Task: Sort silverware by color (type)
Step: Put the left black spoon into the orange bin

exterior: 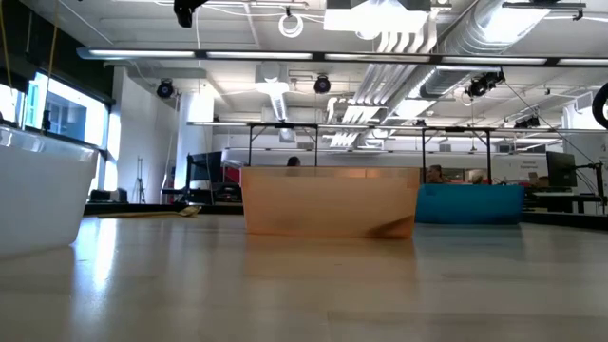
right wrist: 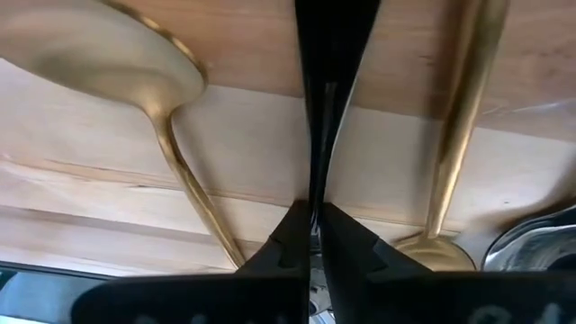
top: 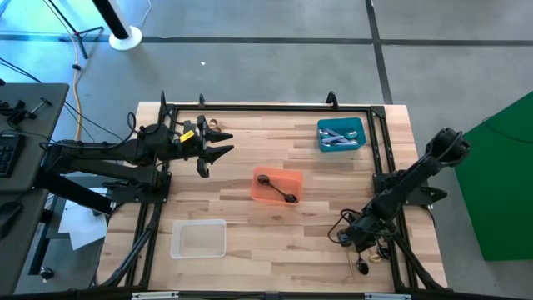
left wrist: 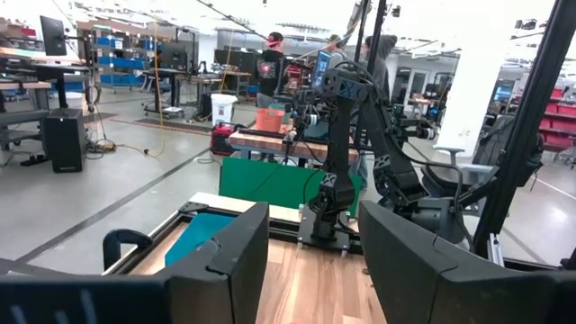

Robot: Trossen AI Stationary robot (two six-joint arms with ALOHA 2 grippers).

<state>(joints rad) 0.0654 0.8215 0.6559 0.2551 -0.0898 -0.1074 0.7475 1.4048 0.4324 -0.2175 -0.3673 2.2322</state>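
Observation:
My right gripper (top: 348,237) is down at the table's near right, shut on a thin black piece of silverware (right wrist: 326,81). Beside that piece two gold spoons (right wrist: 135,81) (right wrist: 461,135) lie on the wood, with a shiny black spoon (right wrist: 533,241) next to them. The orange bin (top: 277,185) holds black silverware (top: 280,190). The blue bin (top: 341,135) holds silver pieces. My left gripper (top: 213,155) hovers open above the table's far left, holding nothing. My right gripper pinches the black piece's narrow neck (right wrist: 317,184) between its two fingers. The fingers come slanting down from the table's right. The piece runs on away from the fingertips (right wrist: 290,236), widening over the wood. I cannot tell whether it is lifted clear.
A clear white bin (top: 198,239) stands at the near left. A black frame (top: 266,107) runs along the table's edges. Cables (top: 375,250) lie by my right arm's base. Bare wood (top: 250,142) lies between the bins.

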